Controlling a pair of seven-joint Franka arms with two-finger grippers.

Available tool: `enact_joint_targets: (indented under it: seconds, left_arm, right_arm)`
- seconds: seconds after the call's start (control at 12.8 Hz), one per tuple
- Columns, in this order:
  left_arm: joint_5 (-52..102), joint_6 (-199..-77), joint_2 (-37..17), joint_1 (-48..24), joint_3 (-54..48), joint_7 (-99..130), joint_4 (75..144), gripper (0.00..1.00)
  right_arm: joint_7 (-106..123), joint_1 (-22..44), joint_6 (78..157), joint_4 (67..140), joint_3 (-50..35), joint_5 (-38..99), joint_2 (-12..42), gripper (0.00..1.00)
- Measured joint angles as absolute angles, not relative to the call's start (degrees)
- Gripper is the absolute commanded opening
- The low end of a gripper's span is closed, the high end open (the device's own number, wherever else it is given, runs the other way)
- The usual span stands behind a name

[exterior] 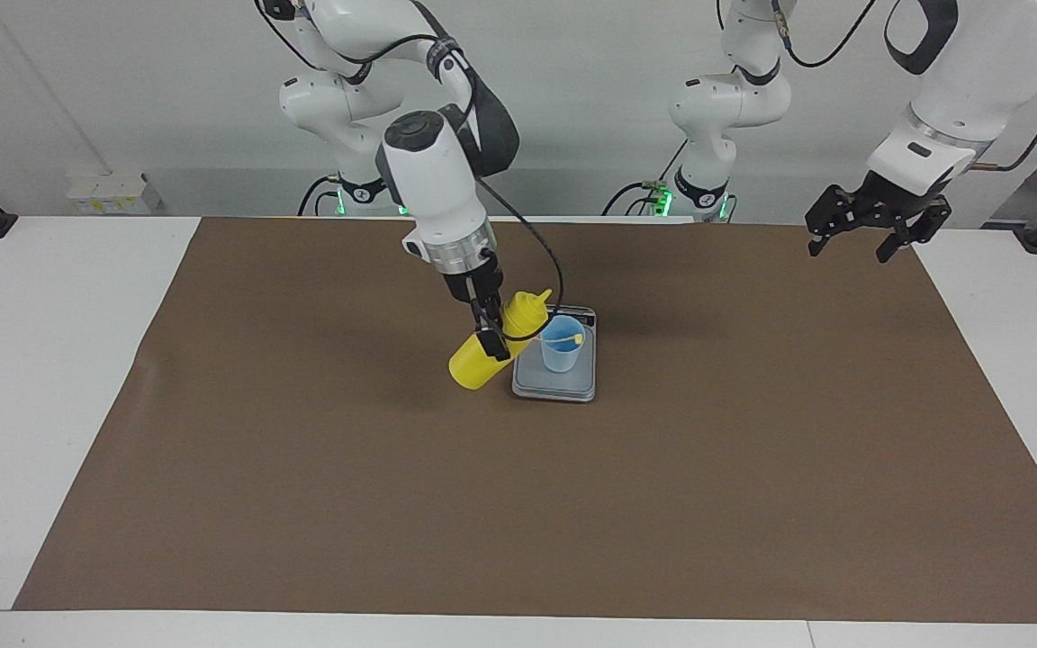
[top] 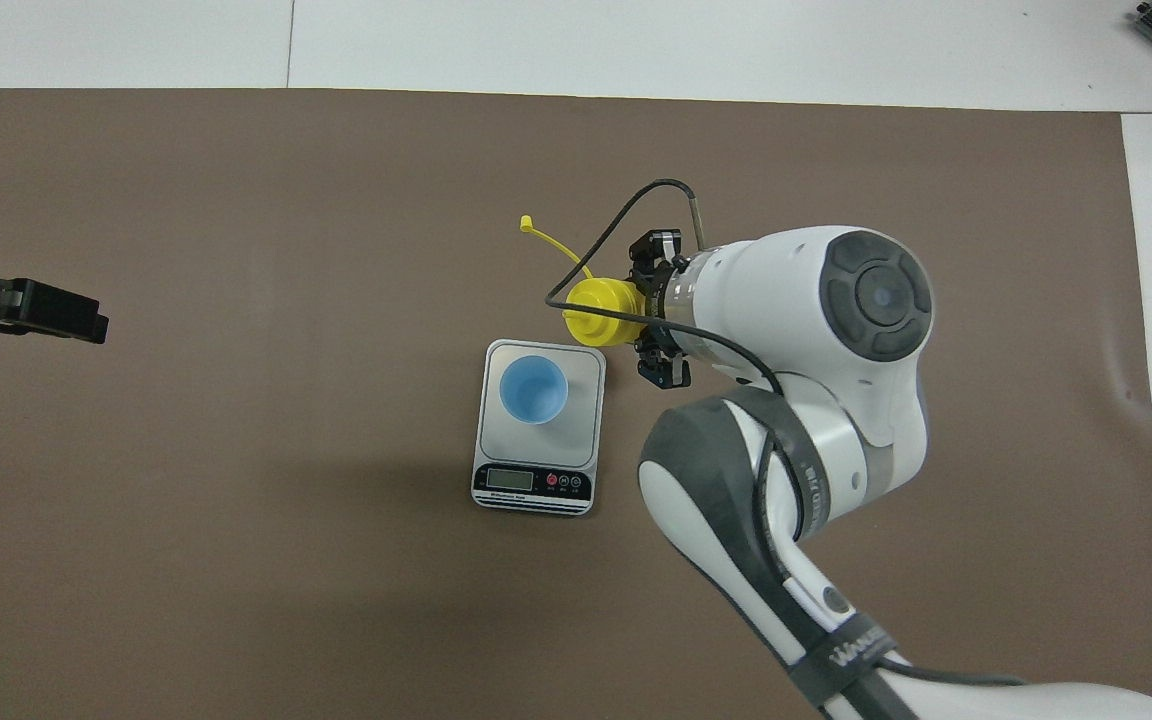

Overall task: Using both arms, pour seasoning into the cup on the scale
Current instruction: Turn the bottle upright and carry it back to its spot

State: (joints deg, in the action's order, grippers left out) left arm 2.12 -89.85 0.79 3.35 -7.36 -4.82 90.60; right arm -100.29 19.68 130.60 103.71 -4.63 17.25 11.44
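The light blue cup [exterior: 563, 349] stands upright on the silver-grey scale [exterior: 554, 385], shown from above with the cup [top: 533, 390] on the scale's plate [top: 581, 405]. My right gripper [exterior: 493, 344] is shut on the yellow seasoning bottle [exterior: 475, 362] around its body. It holds the bottle tilted above the mat, beside the scale toward the right arm's end, with the nozzle raised and pointing toward the cup. The overhead view shows the right gripper [top: 638, 314] with the bottle's cap [top: 600, 312] and the tethered tip hanging loose. My left gripper [exterior: 852, 245] is open and empty, raised over the mat's edge at the left arm's end, also in the overhead view [top: 46, 310].
A brown mat [exterior: 302, 468] covers most of the white table [exterior: 32, 360]. The scale's dark display strip [top: 532, 481] faces the robots. The right arm's cable [exterior: 536, 243] loops above the bottle.
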Motion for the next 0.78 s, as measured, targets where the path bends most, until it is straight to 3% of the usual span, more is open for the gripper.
enact_joint_targets:
  seconds: [0.39, 0.78]
  left_arm:
    - [2.1, -89.8, 0.8, 3.3, -7.4, -4.8, 91.1, 1.0]
    - [2.1, -89.8, 0.8, 3.3, -7.4, -4.8, 91.1, 1.0]
  right_arm:
    - [-78.0, 8.7, 123.1, 112.3, -4.5, 35.6, 9.3, 0.0]
    - [-63.6, -1.8, 118.6, 120.5, -4.4, 41.9, 8.6, 0.0]
